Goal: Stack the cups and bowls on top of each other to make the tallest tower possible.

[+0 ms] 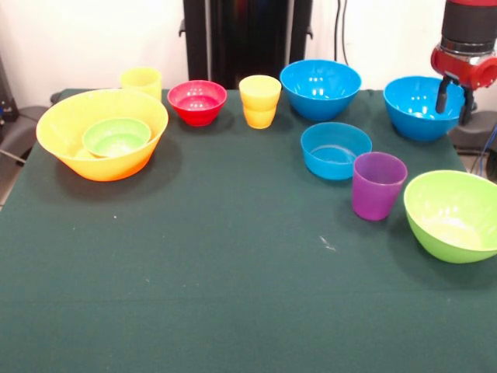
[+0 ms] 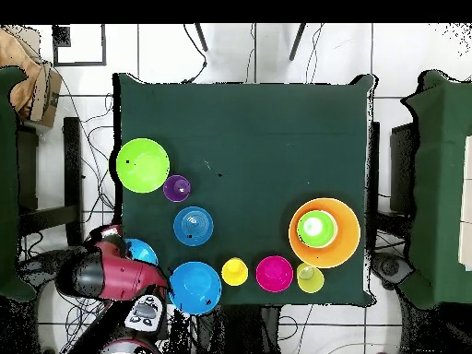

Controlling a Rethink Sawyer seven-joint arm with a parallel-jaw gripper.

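the orange bowl (image 1: pixel 102 134) holds the small green bowl (image 1: pixel 116 137), making the tower; away from it in a loose row sit two large blue bowls (image 1: pixel 320 88), a lime bowl (image 1: pixel 454 214), shallow blue bowl (image 1: pixel 335 149), red bowl (image 1: pixel 197 102), purple cup (image 1: pixel 377 185) and two yellow cups (image 1: pixel 259 101). the gripper (image 1: pixel 454 97) hangs over the farthest blue bowl, holding nothing; i cannot tell how far it is spread. no writing is readable.

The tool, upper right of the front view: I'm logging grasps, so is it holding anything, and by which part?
No, it holds nothing. The tool hangs at the rim of a large blue bowl, but no grip on it shows.
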